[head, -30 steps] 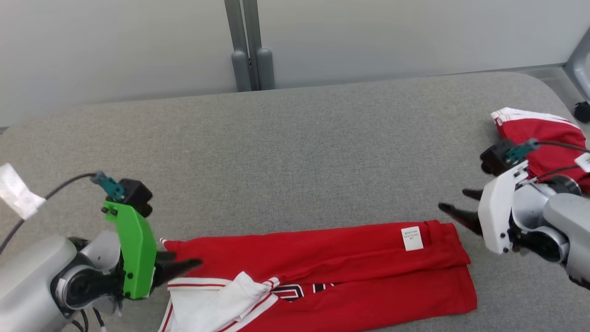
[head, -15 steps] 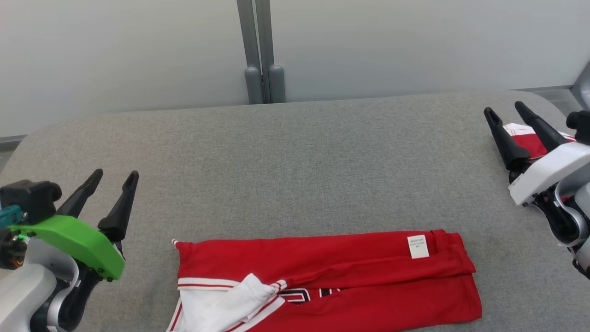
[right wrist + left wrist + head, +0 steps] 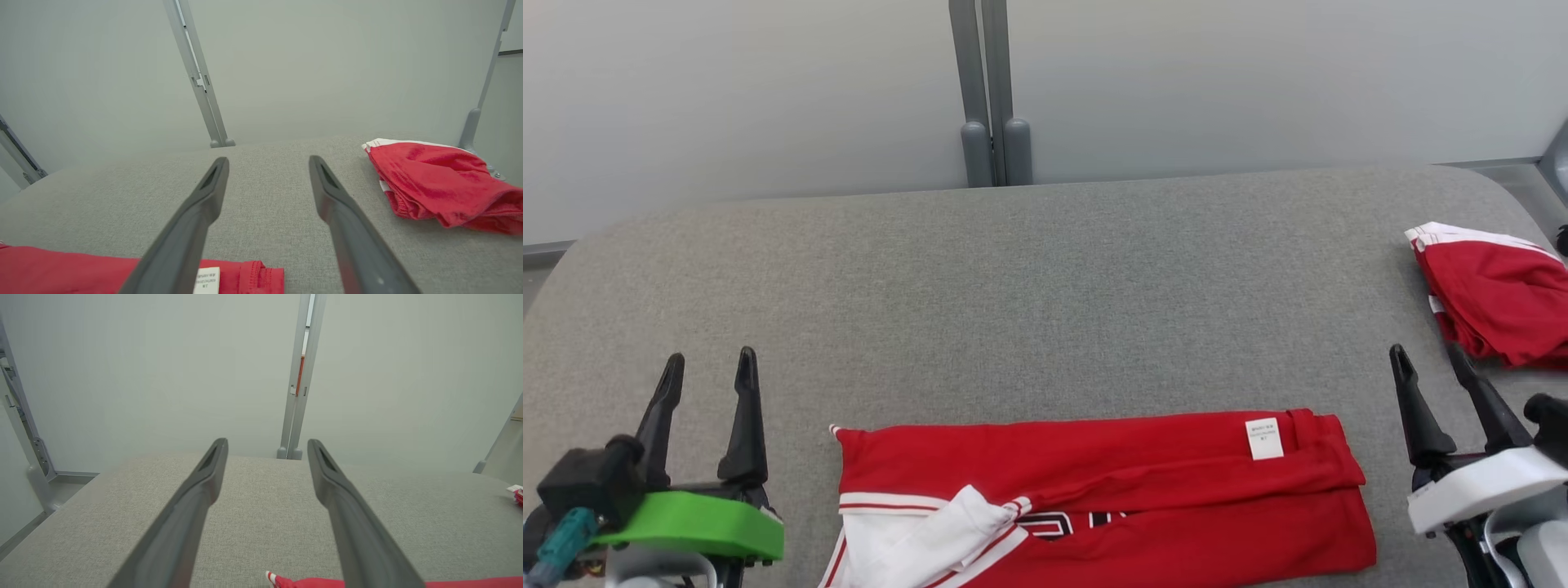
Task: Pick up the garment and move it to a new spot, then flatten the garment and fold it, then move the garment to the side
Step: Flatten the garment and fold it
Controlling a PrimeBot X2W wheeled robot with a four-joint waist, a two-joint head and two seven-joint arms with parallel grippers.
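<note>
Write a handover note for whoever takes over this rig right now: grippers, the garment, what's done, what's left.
Left gripper: open, empty, off the garment's left end.
Right gripper: open, empty, off its right end.
Red garment: lies flat on the grey table near the front edge, folded lengthwise into a long strip, white label up. A second red garment sits bunched at the table's far right.
Done: placed, flattened, first fold.
Left: probably fold it shorter, then move it aside.
</note>
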